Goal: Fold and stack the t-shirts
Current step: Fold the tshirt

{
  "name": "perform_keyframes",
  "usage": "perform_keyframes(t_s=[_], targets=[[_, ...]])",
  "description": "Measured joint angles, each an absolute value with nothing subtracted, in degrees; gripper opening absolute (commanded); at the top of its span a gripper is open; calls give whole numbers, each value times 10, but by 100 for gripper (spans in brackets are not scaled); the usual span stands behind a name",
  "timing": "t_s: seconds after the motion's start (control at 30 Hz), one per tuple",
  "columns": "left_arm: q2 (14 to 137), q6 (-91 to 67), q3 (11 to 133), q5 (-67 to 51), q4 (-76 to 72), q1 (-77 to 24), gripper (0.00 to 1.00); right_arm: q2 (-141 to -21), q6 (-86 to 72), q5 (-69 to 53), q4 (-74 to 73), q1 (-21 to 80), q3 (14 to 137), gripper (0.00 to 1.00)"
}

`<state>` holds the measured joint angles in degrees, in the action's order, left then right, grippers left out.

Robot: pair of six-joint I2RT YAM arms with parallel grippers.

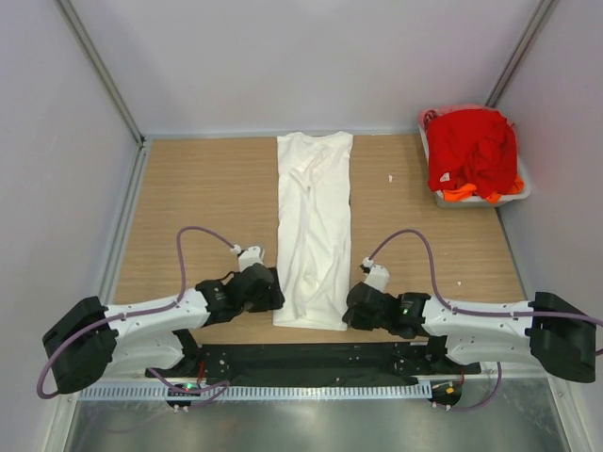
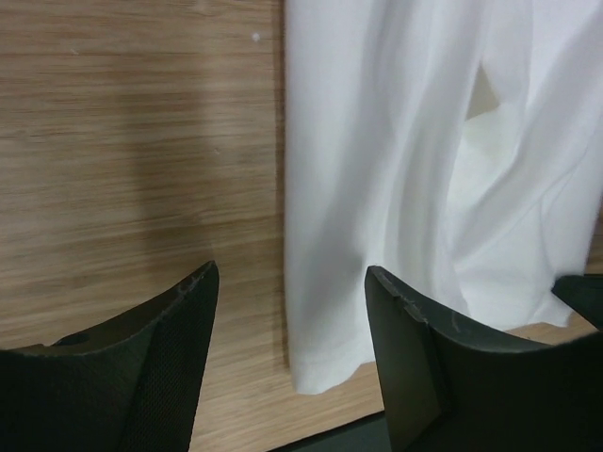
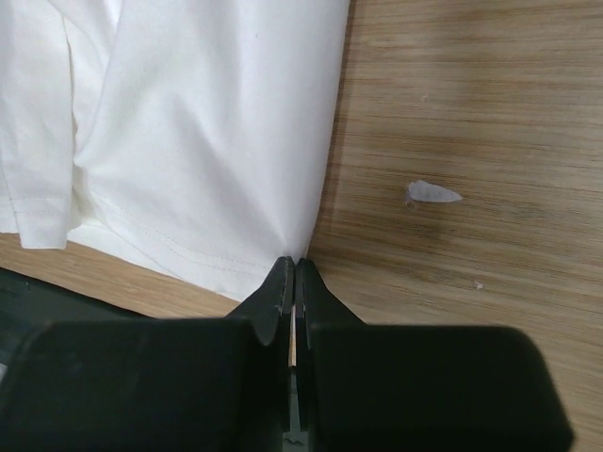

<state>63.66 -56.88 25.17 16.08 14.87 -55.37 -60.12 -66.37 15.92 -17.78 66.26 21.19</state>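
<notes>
Wooden table [image 1: 198, 188] | tub [image 1: 520, 191]: red t-shirts [image 1: 471, 146], orange t-shirt [image 1: 459, 192] | left tool [image 2: 290, 273] wide | right tool [image 3: 295, 264] closed

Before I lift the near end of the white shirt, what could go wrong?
1. The right fingers are shut at the very tip of the white shirt's near corner. Whether they hold cloth is unclear, so it may slip out on lifting.
2. The left fingers are open, astride the other near corner. Lifting now would likely raise one side only and skew the fold.
3. The shirt lies in loose, wrinkled layers that could fall open.
</notes>
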Motion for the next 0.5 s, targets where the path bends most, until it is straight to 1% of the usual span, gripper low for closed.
perform_keyframes(t_s=[0.1, 0.17, 0.3, 0.43, 0.47, 0.5], targets=[[641, -582, 247, 144, 126, -555, 61, -603, -664, 159, -176, 663, 212, 1], [641, -592, 241, 137, 115, -560, 60, -608, -665, 160, -169, 663, 212, 1], [627, -617, 223, 133, 95, -582, 51, -617, -666, 161, -156, 663, 213, 1], [611, -642, 204, 130, 88, -604, 38, -621, -668, 162, -149, 663, 213, 1], [609, -644, 201, 131, 87, -608, 25, -621, -668, 162, -148, 663, 213, 1], [607, -651, 199, 131, 86, -612, 19, -622, -668, 162, -147, 663, 213, 1]])
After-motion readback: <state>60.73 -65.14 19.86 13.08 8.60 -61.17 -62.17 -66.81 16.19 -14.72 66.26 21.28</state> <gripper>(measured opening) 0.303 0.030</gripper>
